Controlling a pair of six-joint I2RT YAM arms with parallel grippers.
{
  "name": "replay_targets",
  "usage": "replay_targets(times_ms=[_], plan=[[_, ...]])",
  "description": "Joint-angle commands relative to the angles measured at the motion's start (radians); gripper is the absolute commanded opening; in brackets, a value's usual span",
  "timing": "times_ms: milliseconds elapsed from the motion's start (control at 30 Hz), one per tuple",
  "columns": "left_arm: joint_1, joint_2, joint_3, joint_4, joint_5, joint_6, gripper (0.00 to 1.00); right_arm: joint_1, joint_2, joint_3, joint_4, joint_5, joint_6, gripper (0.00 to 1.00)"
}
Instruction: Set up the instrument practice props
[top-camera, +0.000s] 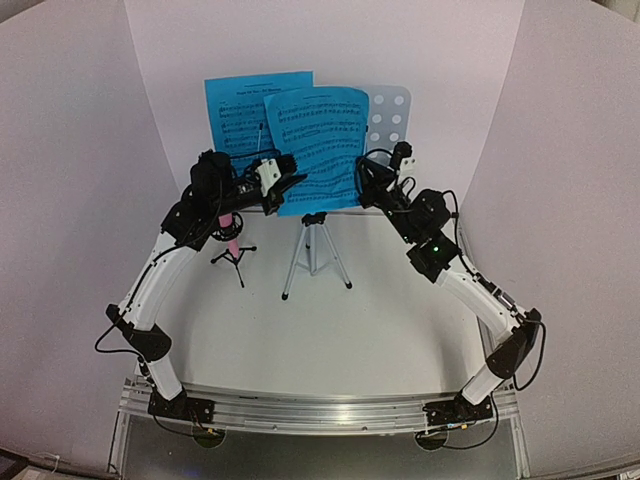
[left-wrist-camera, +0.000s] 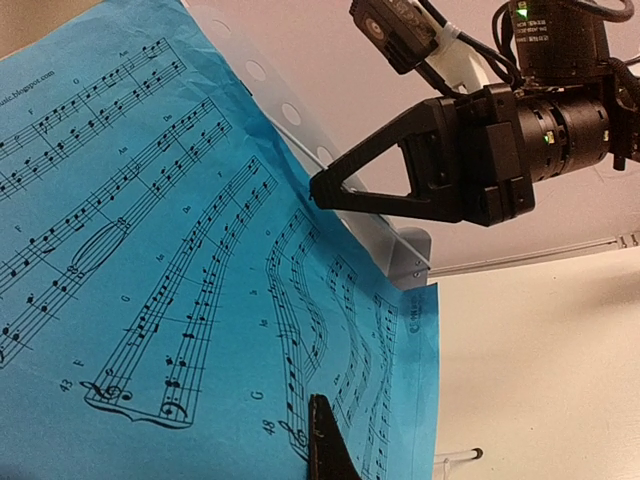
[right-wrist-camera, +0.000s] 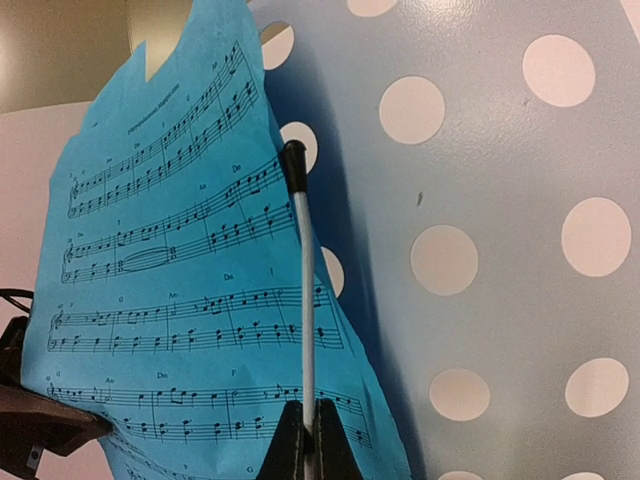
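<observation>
Against the stand desk (right-wrist-camera: 500, 180), we are pinching the front music sheet (left-wrist-camera: 200, 250) with the left gripper (top-camera: 288, 183), steadying it; right gripper (right-wrist-camera: 305, 440) clamping a black-tipped rod (right-wrist-camera: 303, 280), probably pinning the page.

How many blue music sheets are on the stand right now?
2. The back sheet leans at the left of the stand desk; the front sheet overlaps it, nearer the centre. A third could be hidden behind them.
</observation>
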Motion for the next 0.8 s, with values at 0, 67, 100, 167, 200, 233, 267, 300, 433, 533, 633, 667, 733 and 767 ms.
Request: replay_targets(times_ms=[0,67,100,167,200,233,267,300,433,533,633,667,733,767], plan=[[0.010,-0.040,0.001,0.013,-0.025,-0.021,0.00,-0.002,-0.053,0.010,0.132,0.038,0.008,0.00],[0.014,-0.040,0.004,0.024,-0.031,-0.032,0.00,-0.002,-0.058,-0.001,0.156,0.031,0.002,0.00],[0.015,-0.038,0.009,0.027,-0.038,-0.042,0.00,-0.002,-0.061,-0.007,0.176,0.026,0.000,0.00],[0.021,-0.036,0.012,0.030,-0.051,-0.065,0.00,-0.002,-0.066,-0.025,0.211,0.026,0.004,0.00],[0.022,-0.037,0.008,0.033,-0.061,-0.076,0.00,-0.002,-0.066,-0.027,0.221,0.024,0.001,0.00],[0.023,-0.038,0.002,0.039,-0.071,-0.085,0.00,-0.002,-0.065,-0.026,0.225,0.026,0.001,0.00],[0.025,-0.041,-0.004,0.042,-0.078,-0.096,0.00,-0.002,-0.065,-0.028,0.228,0.028,0.000,0.00],[0.027,-0.044,-0.009,0.042,-0.082,-0.104,0.00,-0.002,-0.065,-0.032,0.234,0.029,0.000,0.00],[0.033,-0.047,-0.015,0.030,-0.084,-0.128,0.00,-0.002,-0.066,-0.049,0.266,0.031,0.000,0.00],[0.036,-0.050,-0.022,0.032,-0.085,-0.148,0.00,-0.002,-0.065,-0.059,0.294,0.025,0.004,0.00],[0.036,-0.039,-0.005,0.038,-0.084,-0.150,0.00,-0.002,-0.056,-0.053,0.295,-0.008,0.000,0.00],[0.036,-0.031,0.009,0.039,-0.082,-0.151,0.00,-0.002,-0.054,-0.053,0.293,-0.025,-0.004,0.00],[0.036,-0.013,0.043,0.043,-0.076,-0.154,0.00,-0.002,-0.051,-0.052,0.284,-0.046,-0.023,0.00],[0.036,-0.002,0.056,0.047,-0.074,-0.157,0.00,-0.002,-0.051,-0.055,0.282,-0.054,-0.036,0.00]])
